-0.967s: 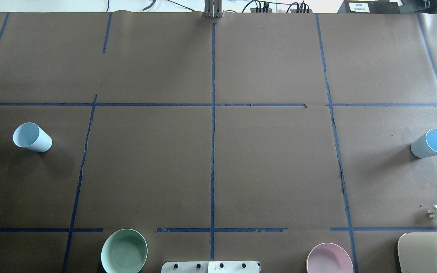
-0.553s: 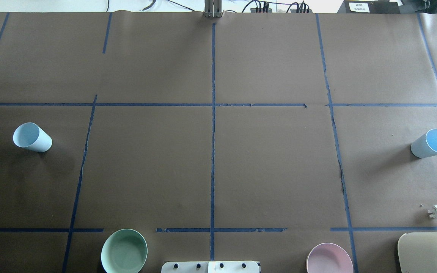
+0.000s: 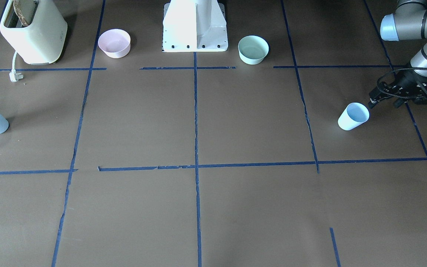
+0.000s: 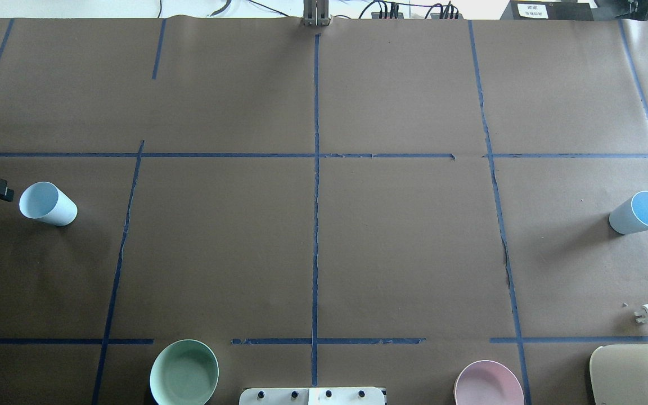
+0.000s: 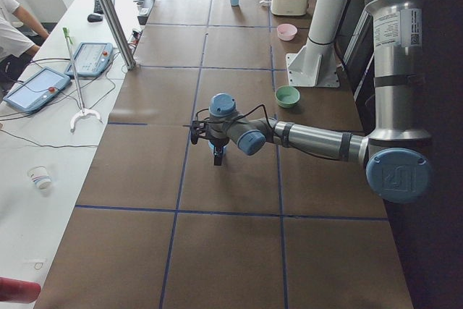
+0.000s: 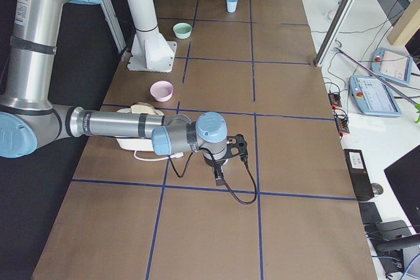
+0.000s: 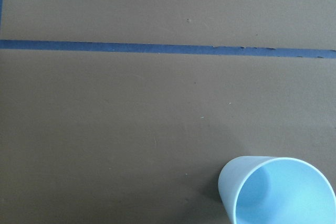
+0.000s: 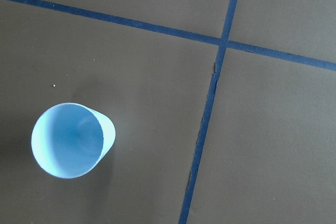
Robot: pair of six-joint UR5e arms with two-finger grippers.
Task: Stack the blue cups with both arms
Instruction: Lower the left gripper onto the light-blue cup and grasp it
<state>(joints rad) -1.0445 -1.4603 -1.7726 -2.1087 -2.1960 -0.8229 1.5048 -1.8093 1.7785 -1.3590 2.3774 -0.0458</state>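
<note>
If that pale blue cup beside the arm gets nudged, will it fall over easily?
Probably, yes: the blue cup stands upright and empty on its narrower base, so it is likely light and tippy. Once down, its tapered side would probably roll it in a curve.

No word or number is being shown clearly enough to be read. A white sticker (image 5: 409, 27) with dark print is being carried on the upright grey tube of the left arm (image 5: 318, 141); its lines are too small to be made out. A similar sticker (image 6: 22, 10) is being carried on the right arm (image 6: 111, 122), equally unreadable. A raised emblem is being displayed on a round blue joint cap (image 5: 397, 175) of the left arm, but its letters cannot be told. A white label (image 4: 532, 9) with several lines of black print is being shown on a black box (image 4: 571, 11) beyond the table's far edge; the print is blurred.
</note>
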